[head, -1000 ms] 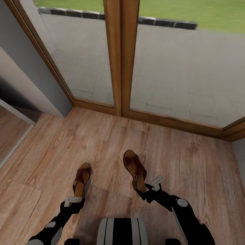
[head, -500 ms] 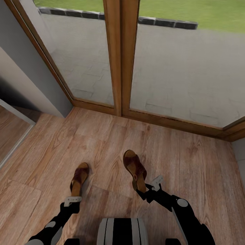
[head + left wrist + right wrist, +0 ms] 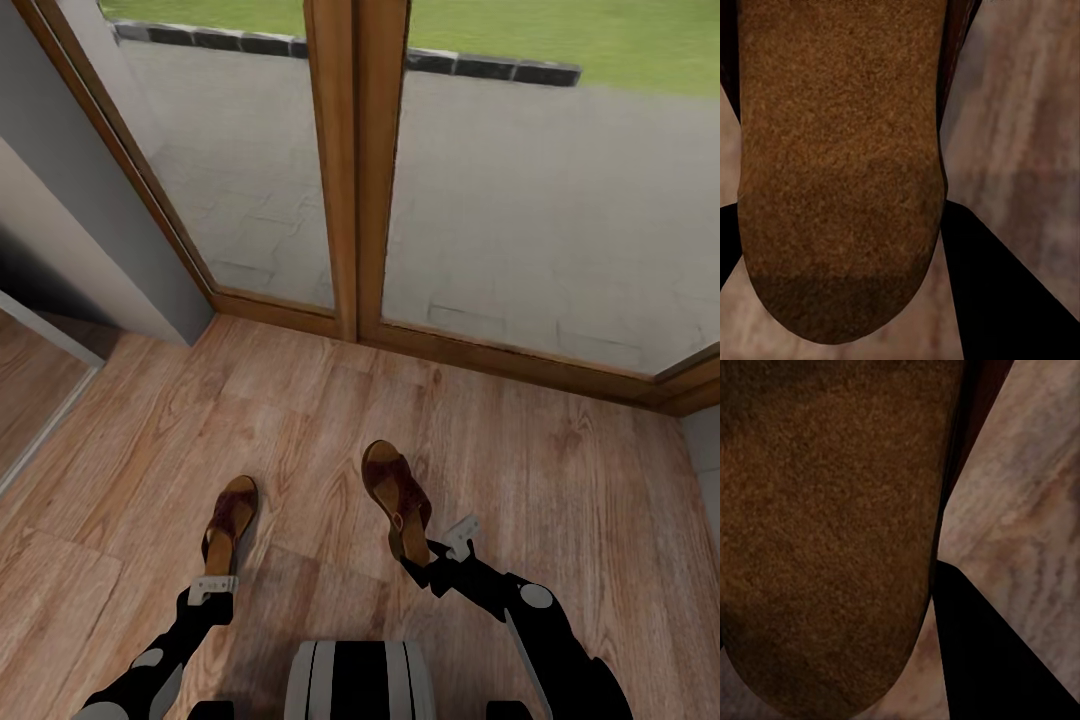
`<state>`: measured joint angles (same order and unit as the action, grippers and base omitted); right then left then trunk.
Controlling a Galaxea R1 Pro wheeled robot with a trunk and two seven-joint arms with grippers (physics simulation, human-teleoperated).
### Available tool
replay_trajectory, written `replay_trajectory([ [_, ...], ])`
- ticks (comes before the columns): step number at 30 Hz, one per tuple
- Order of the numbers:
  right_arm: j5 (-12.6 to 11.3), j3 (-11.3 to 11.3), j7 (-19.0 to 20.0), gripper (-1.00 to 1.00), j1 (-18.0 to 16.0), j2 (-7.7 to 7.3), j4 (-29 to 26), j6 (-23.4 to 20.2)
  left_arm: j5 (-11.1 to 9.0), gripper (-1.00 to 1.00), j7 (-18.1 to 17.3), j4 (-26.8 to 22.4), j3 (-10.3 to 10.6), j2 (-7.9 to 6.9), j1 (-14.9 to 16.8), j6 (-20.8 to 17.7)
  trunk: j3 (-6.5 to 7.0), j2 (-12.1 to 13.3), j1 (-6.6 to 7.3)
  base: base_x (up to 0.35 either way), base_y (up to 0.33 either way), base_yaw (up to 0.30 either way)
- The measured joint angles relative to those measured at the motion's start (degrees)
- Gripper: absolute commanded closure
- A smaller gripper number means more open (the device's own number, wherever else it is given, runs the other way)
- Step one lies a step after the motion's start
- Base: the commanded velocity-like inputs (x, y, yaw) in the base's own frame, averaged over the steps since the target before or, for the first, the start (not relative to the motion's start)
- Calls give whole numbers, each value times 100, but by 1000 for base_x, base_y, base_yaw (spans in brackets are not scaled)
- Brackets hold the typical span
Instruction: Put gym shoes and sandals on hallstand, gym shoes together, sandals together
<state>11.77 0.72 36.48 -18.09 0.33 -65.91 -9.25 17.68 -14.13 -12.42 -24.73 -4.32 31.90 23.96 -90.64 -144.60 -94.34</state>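
Two dark reddish-brown sandals lie toes away from me on the corridor floor (image 3: 560,480). My left gripper (image 3: 214,582) is shut on the heel of the left sandal (image 3: 231,518). That sandal's tan footbed (image 3: 840,165) sits between the dark fingers (image 3: 1009,300) in the left wrist view. My right gripper (image 3: 437,556) is shut on the heel of the right sandal (image 3: 395,492). In the right wrist view its footbed (image 3: 832,532) presses against one dark finger (image 3: 982,652). The gym shoes and the hallstand are out of view.
A wood-framed glass door (image 3: 355,170) closes the corridor ahead, with grey paving (image 3: 540,220) and grass outside. A grey wall corner (image 3: 95,250) and a sliding panel (image 3: 30,390) stand at the left. My base (image 3: 360,680) shows at the lower edge.
The left sandal has shifted slightly left and turned a little, together with my left gripper on its heel. The right sandal and right arm have stayed put.
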Motion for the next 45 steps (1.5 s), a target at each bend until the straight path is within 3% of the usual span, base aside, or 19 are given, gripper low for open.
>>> replay_trajectory([
  [5, 2, 0, 0, 100, 0, 0, 4, 0, 0, 100, 0, -7, -6, 0, 5, -5, 0, 0, 0, 0, 0, 0],
  [25, 30, 68, -26, 100, 0, -53, 431, 69, -4, 100, -2, -27, 3, -67, -33, -16, 443, 27, 52, 0, 0, 0],
  [30, 35, 406, -25, 100, 0, -148, 723, 366, -4, 100, -14, -25, 3, -92, -53, -5, 553, 33, 65, 0, 0, 0],
  [33, 37, 719, -22, 100, 3, -245, 1096, 721, -7, 100, -25, -52, -3, -104, -57, 5, 620, 37, 72, 0, 0, 0],
  [36, 17, 1247, -22, 100, 11, -440, 1873, 1426, -18, 100, -35, -287, -14, -170, -63, -1, 686, 41, 80, 0, 0, 0],
  [38, -3, 1407, -23, 100, 11, -456, 2062, 1647, -2, 100, -66, -338, 2, -199, -64, -1, 731, 44, 85, 0, 0, 0],
  [42, -14, 2091, -26, 100, 10, -482, 2582, 2373, -2, 100, -459, -395, 1, -371, -71, -27, 819, 49, 96, 0, 0, 0],
  [45, -14, 2276, -26, 100, 11, -484, 2700, 2619, 1, 100, -555, -384, -3, -414, -118, -29, 886, 53, 103, 0, 0, 0],
])
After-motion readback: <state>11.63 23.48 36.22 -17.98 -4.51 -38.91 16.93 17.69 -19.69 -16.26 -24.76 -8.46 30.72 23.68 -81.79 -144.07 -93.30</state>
